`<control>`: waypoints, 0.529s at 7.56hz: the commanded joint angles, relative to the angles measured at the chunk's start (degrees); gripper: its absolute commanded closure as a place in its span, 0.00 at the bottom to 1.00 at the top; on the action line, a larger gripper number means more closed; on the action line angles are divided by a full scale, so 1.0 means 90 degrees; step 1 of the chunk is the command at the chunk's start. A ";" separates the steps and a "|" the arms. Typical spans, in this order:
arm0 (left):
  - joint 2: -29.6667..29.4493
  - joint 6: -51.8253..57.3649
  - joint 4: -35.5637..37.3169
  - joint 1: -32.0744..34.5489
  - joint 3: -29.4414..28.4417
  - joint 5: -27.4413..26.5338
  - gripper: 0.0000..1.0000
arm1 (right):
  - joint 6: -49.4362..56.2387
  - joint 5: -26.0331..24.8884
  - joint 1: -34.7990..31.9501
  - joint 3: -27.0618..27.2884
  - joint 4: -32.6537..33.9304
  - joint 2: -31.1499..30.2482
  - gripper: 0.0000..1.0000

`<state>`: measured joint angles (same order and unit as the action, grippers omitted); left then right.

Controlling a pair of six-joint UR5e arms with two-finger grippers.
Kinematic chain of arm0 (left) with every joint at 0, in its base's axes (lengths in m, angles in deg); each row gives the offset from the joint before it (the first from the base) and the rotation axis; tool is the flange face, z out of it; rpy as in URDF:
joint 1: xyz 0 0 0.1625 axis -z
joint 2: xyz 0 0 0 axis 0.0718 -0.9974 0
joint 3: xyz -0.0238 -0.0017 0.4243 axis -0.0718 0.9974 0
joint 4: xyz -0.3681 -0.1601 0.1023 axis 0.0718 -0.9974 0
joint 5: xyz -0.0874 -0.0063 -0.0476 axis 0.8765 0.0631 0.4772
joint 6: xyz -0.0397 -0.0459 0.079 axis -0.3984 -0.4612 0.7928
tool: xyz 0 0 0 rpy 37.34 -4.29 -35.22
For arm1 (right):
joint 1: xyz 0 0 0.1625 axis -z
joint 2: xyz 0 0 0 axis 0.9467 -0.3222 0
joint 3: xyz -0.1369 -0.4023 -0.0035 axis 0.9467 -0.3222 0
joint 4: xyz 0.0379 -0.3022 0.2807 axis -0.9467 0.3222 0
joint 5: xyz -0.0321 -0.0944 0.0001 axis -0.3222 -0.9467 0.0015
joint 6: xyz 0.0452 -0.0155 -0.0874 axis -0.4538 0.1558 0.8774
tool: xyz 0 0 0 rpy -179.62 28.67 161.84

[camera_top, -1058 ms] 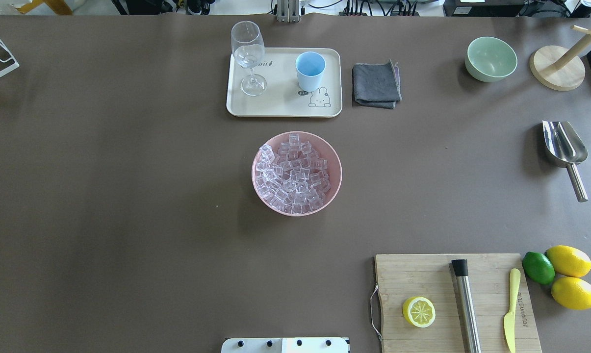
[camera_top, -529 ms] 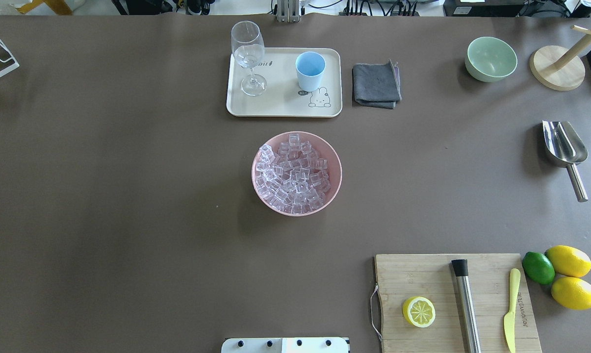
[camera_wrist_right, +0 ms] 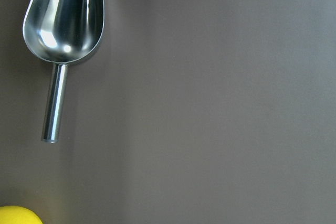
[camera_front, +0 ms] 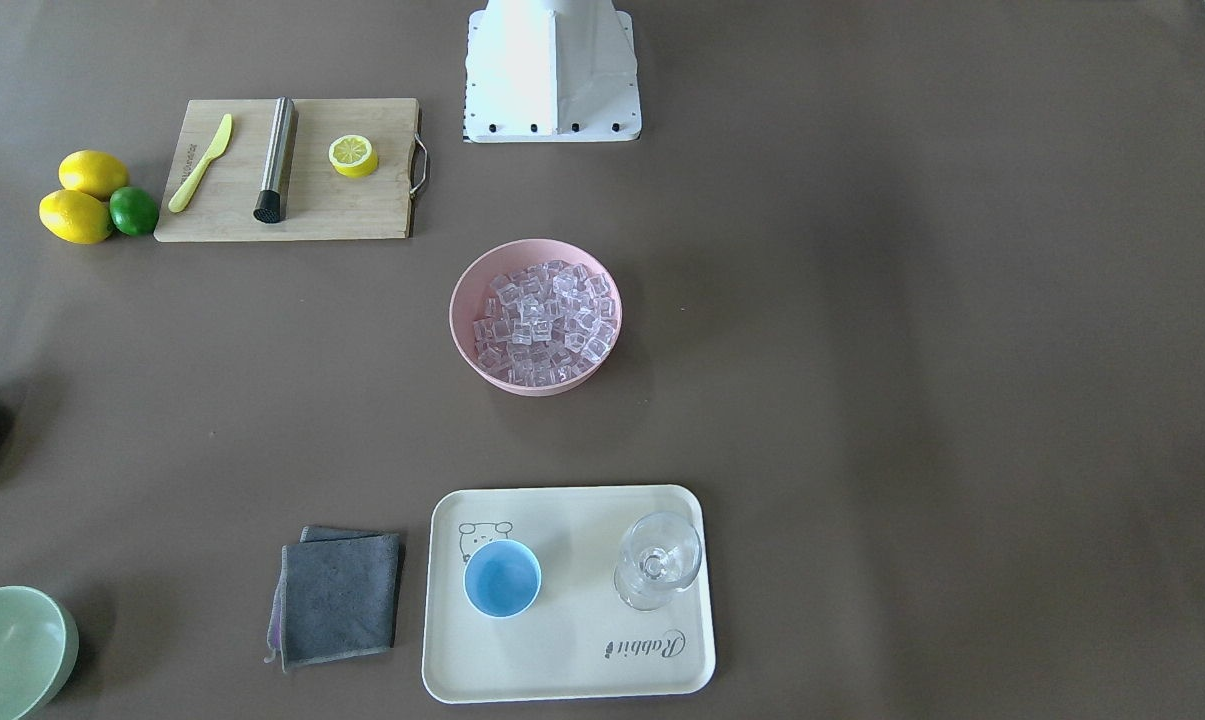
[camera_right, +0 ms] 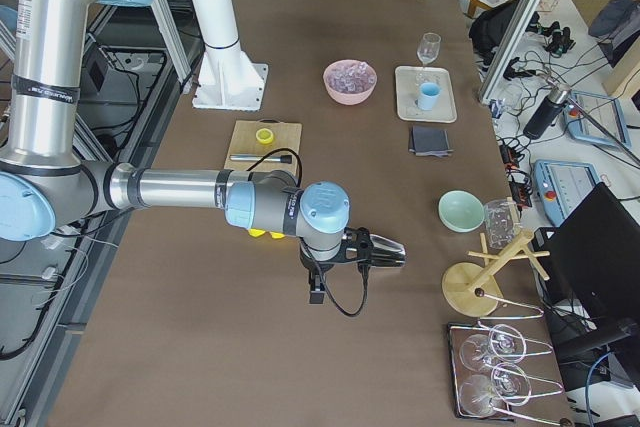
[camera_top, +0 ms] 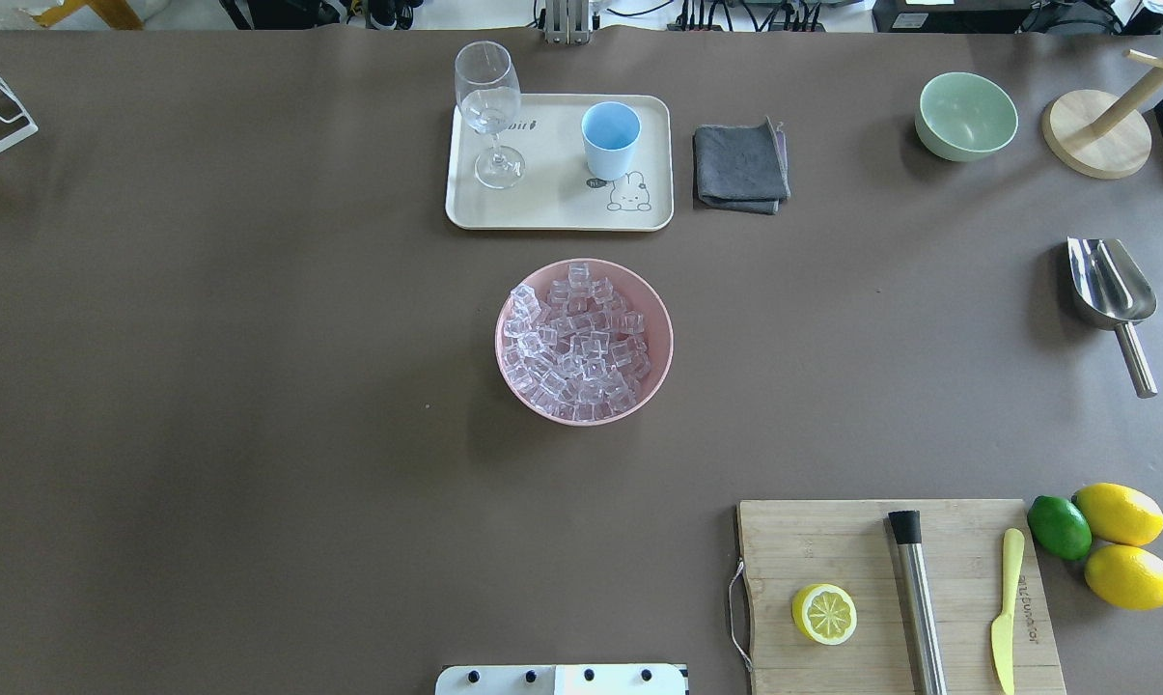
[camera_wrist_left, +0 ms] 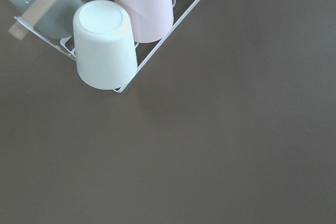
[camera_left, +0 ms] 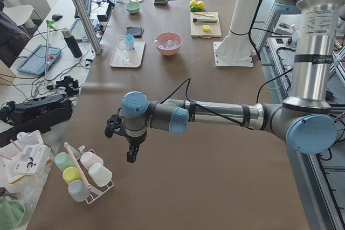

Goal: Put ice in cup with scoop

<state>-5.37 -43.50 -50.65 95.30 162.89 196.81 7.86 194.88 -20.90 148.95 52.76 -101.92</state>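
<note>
The ice (camera_top: 576, 340) fills a pink bowl (camera_top: 663, 333) at the table's middle. It also shows in the front view (camera_front: 542, 322). The light-blue cup (camera_top: 610, 138) stands upright on a cream tray (camera_top: 552, 208). It looks empty in the front view (camera_front: 502, 578). The silver scoop (camera_top: 1110, 290) lies at the far right of the table and shows in the right wrist view (camera_wrist_right: 63, 19). My right gripper (camera_right: 315, 289) hangs over the table near the scoop (camera_right: 385, 250). My left gripper (camera_left: 131, 155) hangs near the cup rack. I cannot tell whether either is open.
A wine glass (camera_top: 489, 106) stands on the tray beside the cup. A grey cloth (camera_top: 740, 166), a pale-green bowl (camera_top: 965, 116) and a wooden stand (camera_top: 1097, 135) lie behind. A cutting board (camera_top: 890, 598) holds a steel cylinder, knife and lemon half. A wire rack of cups (camera_wrist_left: 105, 43) lies under my left wrist.
</note>
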 commanded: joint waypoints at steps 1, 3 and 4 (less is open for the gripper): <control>-0.0083 -0.0009 -0.0001 0.0005 0.0067 0.0019 0.01 | -0.0100 -0.0005 -0.0001 0.0086 -0.0012 -0.0066 0.00; -0.0308 -0.0009 0.0000 -0.0014 0.0106 0.0019 0.01 | -0.0547 0.0315 0.0009 -0.0118 -0.0129 -0.0076 0.00; -0.0318 0.0010 -0.0010 -0.0043 0.0184 0.0019 0.01 | -0.0743 0.0346 0.0038 -0.0129 -0.0439 -0.0154 0.00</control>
<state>-7.46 -43.57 -50.64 95.22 163.69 196.95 4.38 196.52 -20.86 148.65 51.93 -102.56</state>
